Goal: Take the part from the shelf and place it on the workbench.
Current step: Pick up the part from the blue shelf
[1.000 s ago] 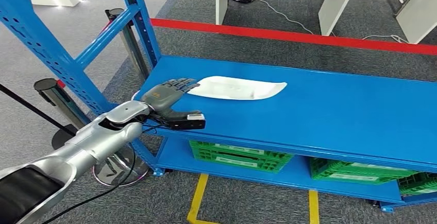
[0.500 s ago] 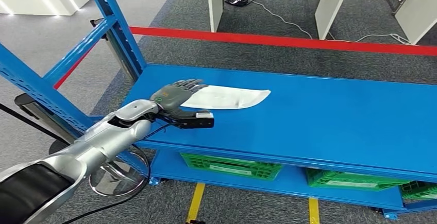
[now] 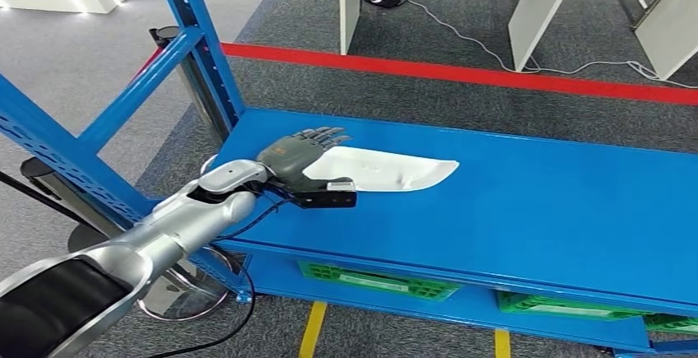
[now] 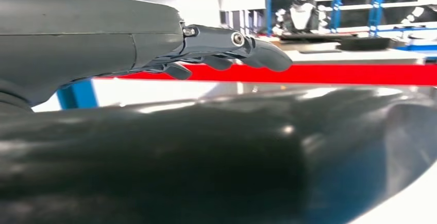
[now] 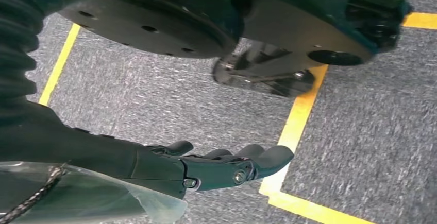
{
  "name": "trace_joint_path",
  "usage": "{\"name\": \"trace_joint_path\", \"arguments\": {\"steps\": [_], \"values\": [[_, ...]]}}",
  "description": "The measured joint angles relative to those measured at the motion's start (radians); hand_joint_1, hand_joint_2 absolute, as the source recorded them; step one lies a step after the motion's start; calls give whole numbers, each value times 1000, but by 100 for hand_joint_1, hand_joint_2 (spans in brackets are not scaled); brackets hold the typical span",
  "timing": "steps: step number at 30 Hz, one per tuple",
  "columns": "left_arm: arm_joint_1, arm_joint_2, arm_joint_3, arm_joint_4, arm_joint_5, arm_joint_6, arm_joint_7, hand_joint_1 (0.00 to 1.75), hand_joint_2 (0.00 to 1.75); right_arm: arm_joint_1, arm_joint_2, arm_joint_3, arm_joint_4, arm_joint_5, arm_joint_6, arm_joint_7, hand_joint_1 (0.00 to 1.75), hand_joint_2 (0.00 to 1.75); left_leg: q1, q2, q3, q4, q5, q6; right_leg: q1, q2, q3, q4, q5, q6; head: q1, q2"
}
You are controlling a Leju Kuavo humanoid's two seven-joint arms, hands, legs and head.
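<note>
Fingers [image 3: 328, 136] of left hand [image 3: 298, 154] overlap flat white part [image 3: 387, 170]

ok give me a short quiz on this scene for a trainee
1. True or false: the white part lies on the top of the blue shelf.
2. What is at one end of the part? A) left robot hand B) right robot hand C) a person's hand
3. Fill in: the crates on the lower level are ____.

Key: 1 true; 2 A; 3 green
</note>
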Motion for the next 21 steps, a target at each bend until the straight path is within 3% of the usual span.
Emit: {"name": "trace_joint_path", "arguments": {"steps": [2, 3, 4, 9, 11, 13, 14, 15, 16, 18, 19, 21], "values": [[12, -18, -5, 5, 1, 9, -4, 0, 175, 0, 0, 0, 0, 6, 2, 0, 0, 0, 0, -2, 17, 2, -15, -4, 0, -1, 30, -115, 93, -3, 1, 0], [14, -26, -9, 9, -2, 14, -4, 0, 175, 0, 0, 0, 0, 8, 2, 0, 0, 0, -2, -3, 22, 3, -22, -8, 1, -1, 55, -175, 127, -6, 2, 0], [17, -31, -14, 13, -6, 20, -2, 0, 175, -2, 0, 0, 1, 10, 2, 1, 0, 0, -4, -3, 24, 6, -27, -13, 2, -1, 76, -220, 142, -10, 3, 0], [37, -36, -30, 33, -24, 61, 2, 0, 175, -1, 2, 0, 1, 18, 5, 10, 0, 0, -4, 0, 22, 24, -49, -37, 2, 3, 103, -254, 127, -35, 2, 0], [39, -33, -33, 42, -26, 73, 2, 0, 175, -1, 2, 0, 1, 22, 6, 10, 0, 0, -1, 1, -15, 108, -92, -48, -1, 2, 114, -257, 122, -45, 0, 0], [44, -28, -35, 51, -28, 77, 2, 0, 175, -2, 3, -1, 1, 25, 7, 10, 0, 0, 1, 2, -84, 237, -137, -54, -1, 1, 120, -257, 116, -50, -1, 0], [48, -26, -38, 56, -31, 77, 2, 0, 175, -2, 4, -2, 1, 26, 7, 10, 0, 0, 1, 2, -110, 278, -142, -54, -1, 1, 123, -257, 114, -51, -1, 0], [51, -25, -40, 60, -32, 77, 2, 0, 175, -1, 4, -2, 1, 27, 7, 10, 0, 0, 1, 2, -119, 282, -127, -53, 0, 1, 126, -257, 112, -51, -1, 0], [53, -24, -42, 63, -34, 77, 3, 0, 175, -1, 4, -3, 1, 28, 7, 10, 0, 0, 1, 2, -110, 249, -94, -50, 0, 2, 130, -257, 110, -50, -1, 0], [53, -23, -44, 68, -35, 77, 4, 0, 175, -1, 5, -3, 1, 29, 7, 10, 0, 0, -3, 3, -58, 122, -18, -37, 2, 4, 137, -257, 106, -47, 0, 0], [53, -22, -45, 70, -36, 78, 5, 0, 175, -1, 6, -3, 1, 29, 7, 10, 0, 0, -5, 3, -35, 65, 3, -31, 4, 4, 139, -257, 104, -44, 0, 0], [53, -23, -46, 73, -36, 78, 5, 0, 175, -2, 8, -3, 1, 30, 7, 10, 0, 0, -10, 3, -16, 18, 7, -23, 6, 3, 137, -257, 103, -35, 0, 0]]}}
